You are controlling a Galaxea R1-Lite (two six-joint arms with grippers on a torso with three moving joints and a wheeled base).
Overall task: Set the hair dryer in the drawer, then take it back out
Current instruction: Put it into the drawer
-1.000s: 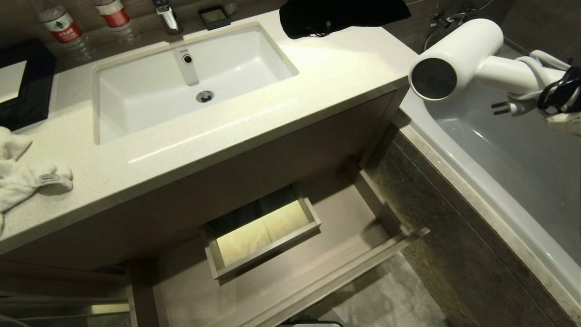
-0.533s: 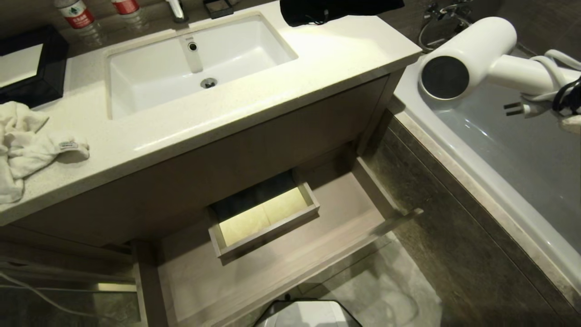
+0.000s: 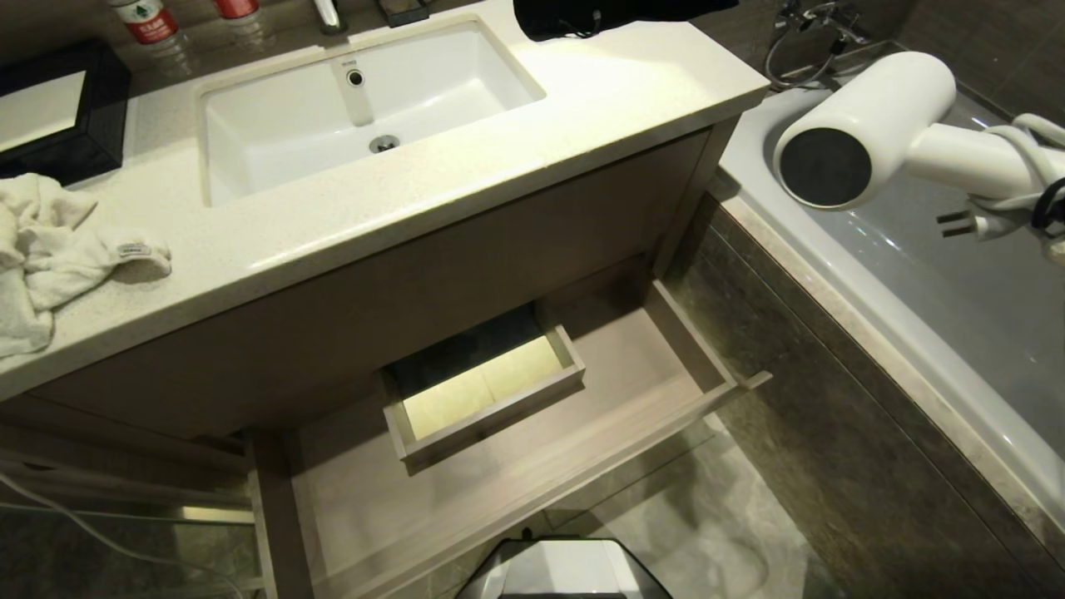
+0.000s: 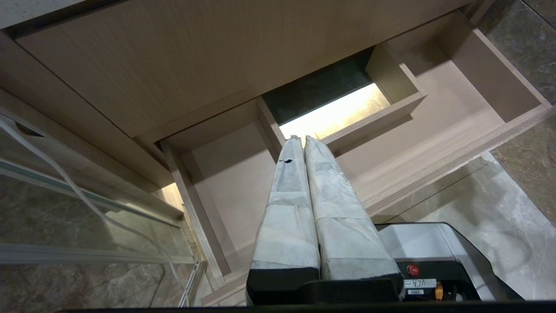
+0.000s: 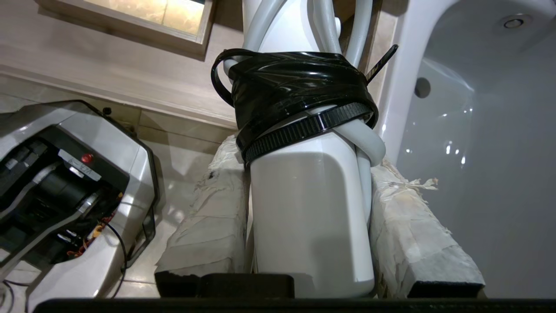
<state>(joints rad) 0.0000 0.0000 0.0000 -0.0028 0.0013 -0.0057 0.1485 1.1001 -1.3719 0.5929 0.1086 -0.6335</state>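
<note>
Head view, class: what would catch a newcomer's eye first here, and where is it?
The white hair dryer stands out, held in the air over the bathtub at upper right, its handle clamped in the right gripper. Below the white sink, the wooden drawer stands pulled open, nothing lying in it, a lit boxed cut-out at its middle.

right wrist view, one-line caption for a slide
Right tool clamps the white hair dryer's slim handle, cord bundled in black tie, beside the bathtub.

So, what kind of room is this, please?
Most likely a bathroom, perhaps in a hotel. A white sink is set in a vanity counter, a bathtub stands beside it, and a towel lies on the counter.
</note>
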